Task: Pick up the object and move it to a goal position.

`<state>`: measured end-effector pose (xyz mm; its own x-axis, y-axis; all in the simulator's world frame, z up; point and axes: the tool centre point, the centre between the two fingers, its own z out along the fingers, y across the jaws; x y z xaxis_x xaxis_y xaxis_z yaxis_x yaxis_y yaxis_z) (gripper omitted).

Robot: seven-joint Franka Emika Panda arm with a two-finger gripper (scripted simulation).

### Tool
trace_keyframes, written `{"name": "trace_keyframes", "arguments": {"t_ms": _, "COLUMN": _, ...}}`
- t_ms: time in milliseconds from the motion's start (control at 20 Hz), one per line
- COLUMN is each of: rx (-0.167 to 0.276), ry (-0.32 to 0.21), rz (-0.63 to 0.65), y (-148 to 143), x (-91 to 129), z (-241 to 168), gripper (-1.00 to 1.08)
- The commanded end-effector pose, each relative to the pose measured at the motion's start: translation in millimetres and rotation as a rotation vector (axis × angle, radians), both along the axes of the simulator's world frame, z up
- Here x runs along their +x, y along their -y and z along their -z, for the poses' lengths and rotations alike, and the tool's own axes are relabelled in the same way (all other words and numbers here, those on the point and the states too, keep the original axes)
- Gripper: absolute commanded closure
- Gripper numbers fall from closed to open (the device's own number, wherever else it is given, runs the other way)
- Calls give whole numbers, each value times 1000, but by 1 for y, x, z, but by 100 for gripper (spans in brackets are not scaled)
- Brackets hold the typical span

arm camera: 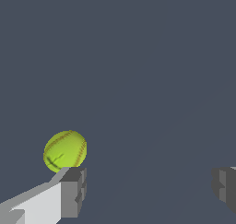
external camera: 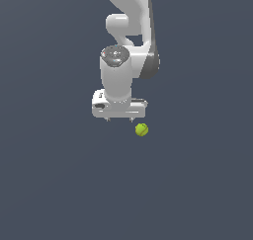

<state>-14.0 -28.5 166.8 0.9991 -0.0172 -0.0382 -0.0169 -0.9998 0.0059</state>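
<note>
So your ball (external camera: 142,130) is sitting on the dark grey floor (external camera: 54,184), yellow-green with a faint curved seam, like a tiny tennis ball. In the exterior view it's just below the white hand and a bit toward the exterior view's right, off past the finger on that side rather than under the middle of the hand. It's way narrower than the hand.

Your gripper (external camera: 119,119) is spread wide, nothing between the fingers. In the wrist view you can see the 2 fingertips (arm camera: 73,191) far apart with bare floor in the gap, and the ball (arm camera: 65,151) is outside that gap, just beyond one fingertip. Looks very close to it, but I can't tell if they're actually touching.

The arm (external camera: 129,31) comes down from the top of the exterior view, and the hand points down at the floor.
</note>
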Motion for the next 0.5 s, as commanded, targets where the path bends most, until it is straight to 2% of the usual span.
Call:
{"name": "trace_keyframes", "arguments": {"t_ms": 0, "rx": 1, "ry": -8, "rz": -6, "y": 1, "x": -2, "z": 3, "gripper": -92}}
{"name": "trace_keyframes", "arguments": {"t_ms": 450, "rx": 0, "ry": -4, "rz": 24, "y": -6, "x": -2, "z": 7, "gripper": -92}}
